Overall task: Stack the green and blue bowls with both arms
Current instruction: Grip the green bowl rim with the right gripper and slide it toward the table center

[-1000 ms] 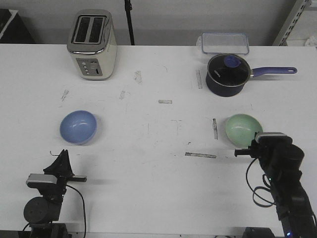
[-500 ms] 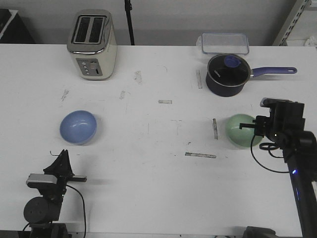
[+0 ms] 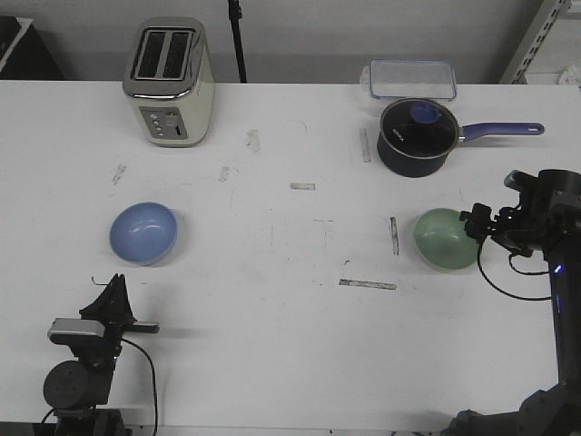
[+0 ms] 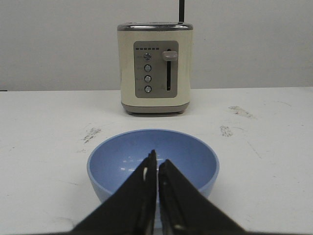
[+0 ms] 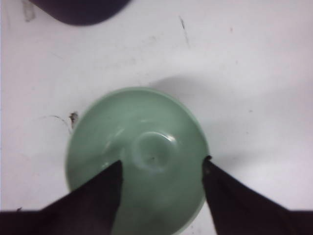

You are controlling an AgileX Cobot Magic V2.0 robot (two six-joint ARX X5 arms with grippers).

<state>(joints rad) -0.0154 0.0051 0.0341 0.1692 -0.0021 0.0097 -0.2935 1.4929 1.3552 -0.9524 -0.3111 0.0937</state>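
Left gripper [image 3: 116, 289]: near left edge of the white table [image 3: 272, 363], low, fingers pressed together with nothing between them; it points toward the blue bowl [image 3: 143, 232] just beyond.

Blue bowl: left side of table, upright, alone, well apart from the green one.

Green bowl [image 3: 445, 238]: right side of table, upright, resting on the surface. In the right wrist view its mint interior [image 5: 137, 156] lies beneath the spread fingers.

Right gripper [image 3: 474, 221]: held over the right rim of the green bowl, jaws parted wide, one fingertip [image 5: 116, 169] above the inside, the other [image 5: 208, 164] at the rim; contact cannot be told.

Navy saucepan [image 3: 415, 136]: far right, glass lid on, purple handle pointing right.

Clear lidded container [image 3: 411, 78]: just behind the saucepan.

Cream toaster [image 3: 169, 82]: far left.
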